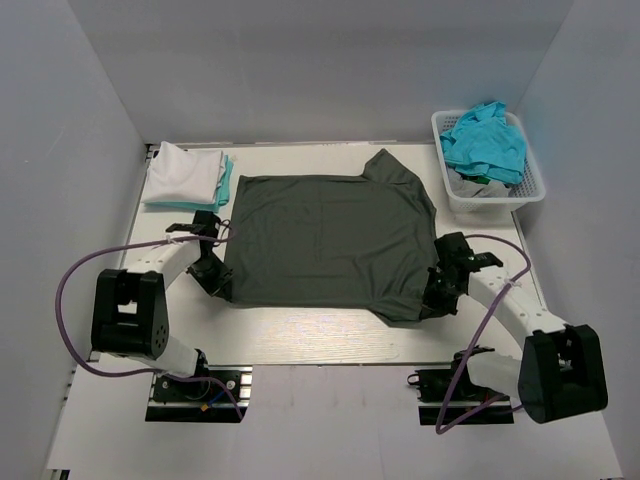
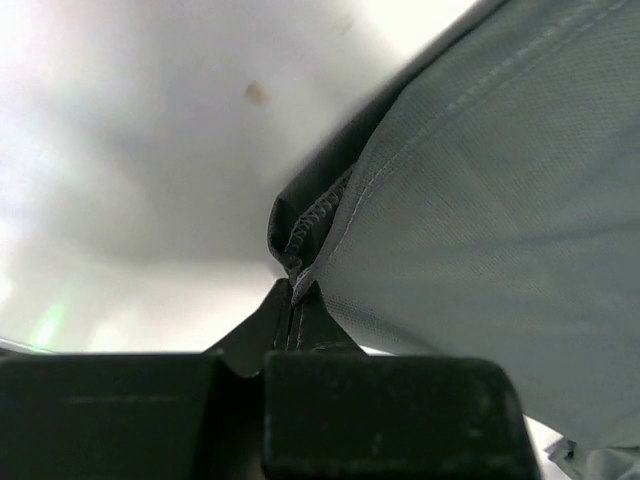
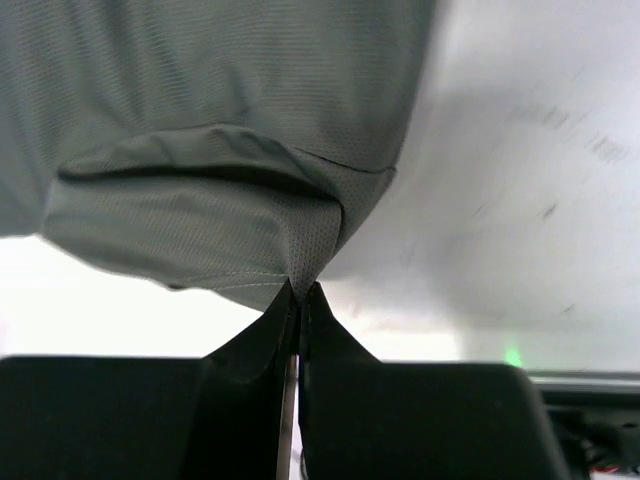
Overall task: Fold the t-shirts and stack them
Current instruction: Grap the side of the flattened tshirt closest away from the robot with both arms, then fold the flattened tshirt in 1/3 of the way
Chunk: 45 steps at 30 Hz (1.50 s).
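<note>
A dark charcoal t-shirt (image 1: pixel 330 240) lies spread flat in the middle of the table. My left gripper (image 1: pixel 215 283) is shut on its near left hem corner; the left wrist view shows the stitched hem (image 2: pixel 320 215) pinched between the jaws (image 2: pixel 292 295). My right gripper (image 1: pixel 436 295) is shut on the near right sleeve; the right wrist view shows the cloth (image 3: pixel 220 200) bunched into the closed jaws (image 3: pixel 300 290). A folded white t-shirt (image 1: pixel 183 172) lies on a turquoise one (image 1: pixel 226 187) at the far left.
A white lattice basket (image 1: pixel 490 195) at the far right holds crumpled turquoise shirts (image 1: pixel 487 143). Grey walls stand close on the left, right and back. Purple cables loop beside both arm bases.
</note>
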{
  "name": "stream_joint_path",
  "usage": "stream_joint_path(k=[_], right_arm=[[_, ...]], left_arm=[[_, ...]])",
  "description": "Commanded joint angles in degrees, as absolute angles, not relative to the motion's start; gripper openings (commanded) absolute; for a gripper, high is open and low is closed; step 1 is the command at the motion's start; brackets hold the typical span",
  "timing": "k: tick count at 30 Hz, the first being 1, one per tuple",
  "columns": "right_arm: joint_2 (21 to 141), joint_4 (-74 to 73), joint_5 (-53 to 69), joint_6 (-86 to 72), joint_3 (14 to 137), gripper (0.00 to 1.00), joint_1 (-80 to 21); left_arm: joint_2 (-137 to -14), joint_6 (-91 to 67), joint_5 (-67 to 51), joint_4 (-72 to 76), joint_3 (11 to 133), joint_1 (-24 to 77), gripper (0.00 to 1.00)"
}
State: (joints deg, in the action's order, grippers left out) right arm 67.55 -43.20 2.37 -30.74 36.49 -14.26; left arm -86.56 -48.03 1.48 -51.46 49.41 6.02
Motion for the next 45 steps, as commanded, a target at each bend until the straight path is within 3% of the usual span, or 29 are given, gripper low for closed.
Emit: stream_joint_path(k=[1,14,35,45], right_arm=[[64.78,-49.66,9.55,-31.11,35.77,0.0,-14.15],[74.25,-55.36,13.01,-28.92,51.93,0.0,-13.18],[99.39,-58.97,19.07,-21.27,83.22,0.0,-5.1],[113.1,-58.19,12.75,-22.58,94.74,0.0,-3.69]], left_arm=[[-83.14,-47.99,2.11,-55.72,49.22,6.33,0.0],[-87.44,-41.92,-4.22,-58.18,61.87,5.8,0.0],[-112.4,-38.5,-2.55,-67.4,95.51,5.27,0.0],[-119.09,-41.75,0.7,-66.71,102.3,3.16,0.0]])
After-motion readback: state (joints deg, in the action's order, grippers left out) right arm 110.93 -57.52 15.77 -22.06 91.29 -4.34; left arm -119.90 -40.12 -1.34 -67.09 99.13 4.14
